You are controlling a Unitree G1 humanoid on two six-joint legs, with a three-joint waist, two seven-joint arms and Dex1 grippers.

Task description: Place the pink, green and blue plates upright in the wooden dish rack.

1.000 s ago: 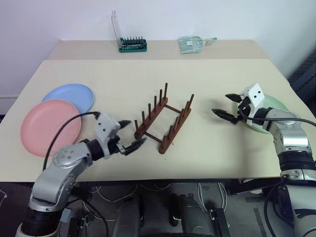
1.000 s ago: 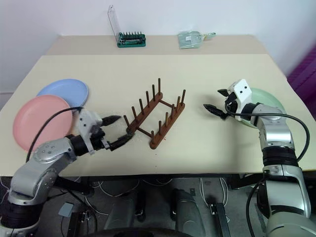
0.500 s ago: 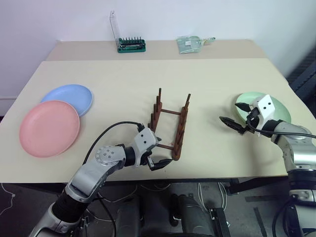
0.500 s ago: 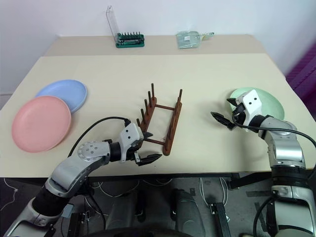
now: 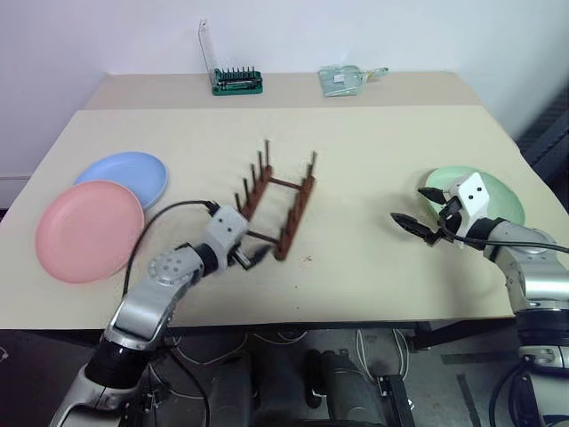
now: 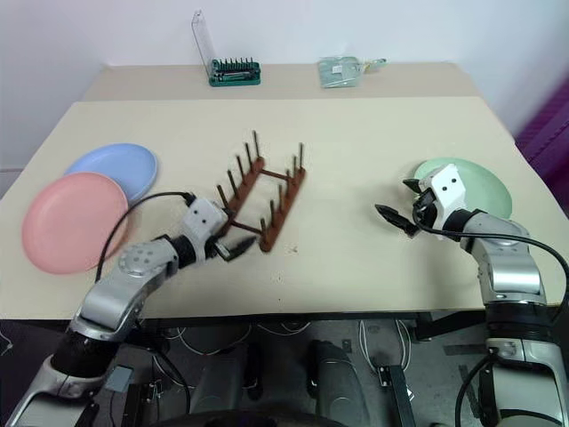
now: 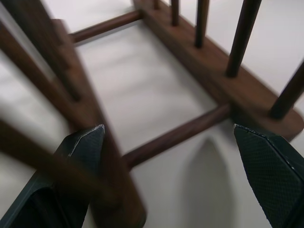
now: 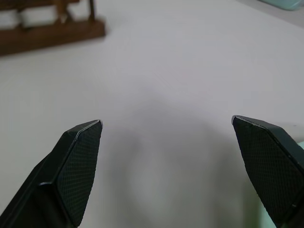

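Shifted up the beige table, the wooden dish rack meets the spread left gripper.

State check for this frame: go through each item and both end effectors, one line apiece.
pink plate: flat on table
blue plate: flat, partly under pink
green plate: flat on table
wooden dish rack: standing, no plates in it
left end effector: open at rack's near end
right end effector: open, holding nothing
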